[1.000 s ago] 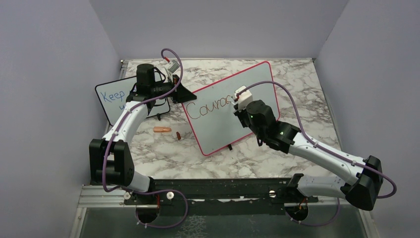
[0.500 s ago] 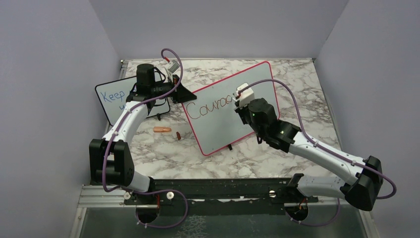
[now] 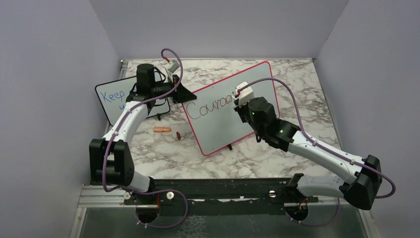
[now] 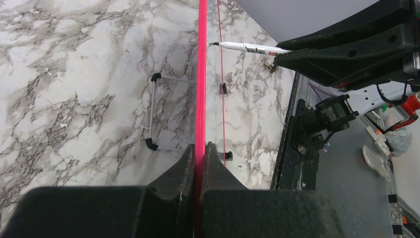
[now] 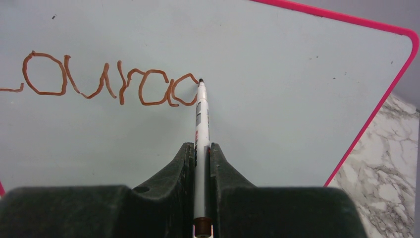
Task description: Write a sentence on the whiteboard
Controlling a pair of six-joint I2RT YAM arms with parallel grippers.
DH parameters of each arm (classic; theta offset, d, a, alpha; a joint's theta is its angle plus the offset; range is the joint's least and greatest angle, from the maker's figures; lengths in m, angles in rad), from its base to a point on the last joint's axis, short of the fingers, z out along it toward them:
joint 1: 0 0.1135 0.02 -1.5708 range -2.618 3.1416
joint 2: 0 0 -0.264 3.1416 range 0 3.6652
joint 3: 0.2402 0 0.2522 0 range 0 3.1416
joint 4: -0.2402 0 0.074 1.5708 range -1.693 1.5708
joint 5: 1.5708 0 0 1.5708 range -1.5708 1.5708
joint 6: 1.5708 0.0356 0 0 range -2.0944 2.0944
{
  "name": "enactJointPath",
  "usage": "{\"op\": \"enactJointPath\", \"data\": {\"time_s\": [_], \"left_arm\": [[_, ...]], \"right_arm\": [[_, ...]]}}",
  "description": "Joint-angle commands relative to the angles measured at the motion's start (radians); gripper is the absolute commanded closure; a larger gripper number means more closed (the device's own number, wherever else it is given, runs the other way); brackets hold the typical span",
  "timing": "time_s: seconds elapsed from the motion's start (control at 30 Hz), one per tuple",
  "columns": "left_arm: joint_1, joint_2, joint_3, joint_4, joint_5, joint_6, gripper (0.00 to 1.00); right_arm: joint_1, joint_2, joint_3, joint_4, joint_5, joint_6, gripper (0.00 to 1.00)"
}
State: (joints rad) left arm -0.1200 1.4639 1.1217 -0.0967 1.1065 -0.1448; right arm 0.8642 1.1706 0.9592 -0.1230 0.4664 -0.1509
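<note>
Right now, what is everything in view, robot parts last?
whiteboard: one, white with pink frame, standing mid-table
writing: one unfinished word, red-brown, on whiteboard
marker: one, white, in right hand, tip at last letter
small board: one, black-framed, blue writing, far left of table
orange piece: one, orange, table left of whiteboard
dark red piece: one, dark red, beside orange piece
table: one, grey-white marble, under everything
left hand: one, black, shut on whiteboard edge
right hand: one, black, shut on marker

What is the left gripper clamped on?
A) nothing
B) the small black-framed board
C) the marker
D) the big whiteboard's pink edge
D: in the left wrist view the left gripper is shut on the pink frame of the whiteboard; the marker sits in the right gripper.
</note>
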Motion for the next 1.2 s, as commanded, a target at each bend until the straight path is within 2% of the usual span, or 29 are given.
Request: {"op": "enactJointPath", "data": {"time_s": [0.0,0.53,1.17], "left_arm": [[-0.021,0.04,-0.026,-0.092,-0.05,0.099,1.0],[-0.021,0.039,-0.026,-0.091,-0.051,0.098,1.0],[-0.021,0.039,-0.026,-0.091,-0.051,0.097,1.0]], "right_arm": [[-0.005,0.012,0.027,0.0,-0.007,0.004,0.99],[-0.005,-0.022,-0.003,-0.148,-0.037,0.081,0.99],[-0.005,-0.026,0.001,-0.225,-0.097,0.103,0.99]]}}
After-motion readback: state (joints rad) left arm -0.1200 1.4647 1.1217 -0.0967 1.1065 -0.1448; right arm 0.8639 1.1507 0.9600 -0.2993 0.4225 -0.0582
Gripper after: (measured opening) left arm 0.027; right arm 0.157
